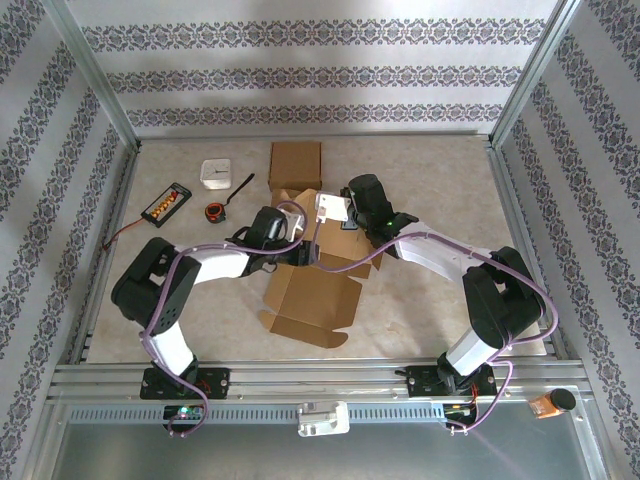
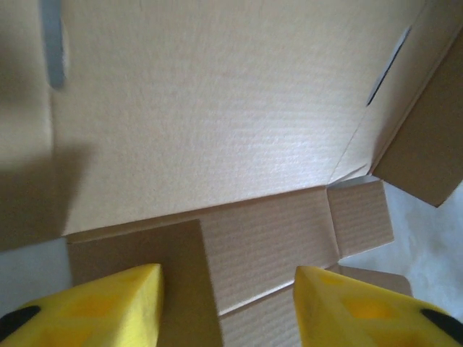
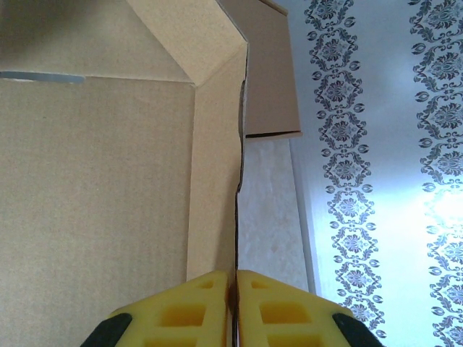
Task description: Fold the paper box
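While the right hand (image 3: 236, 307) pinches the box (image 3: 211, 181) edge, left hand (image 2: 228, 293) gapes.

Paper box (image 1: 305, 295) — plain brown; pincer pads (image 2: 108, 303) — yellow; walls (image 1: 300, 75) floral-striped.

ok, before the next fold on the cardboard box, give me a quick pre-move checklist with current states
1. Right tool grip on the brown corrugated cardboard box: ok, shut on a thin wall edge.
2. Left tool free: ok, open, nothing pinched.
3. Near panels raised: not ok, they lie flat on the beige tabletop.
4. Purple cable off the box: not ok, it loops across it and may snag.
5. Gap to the closed brown carton behind: not ok, the open box's back flap sits right up against it.
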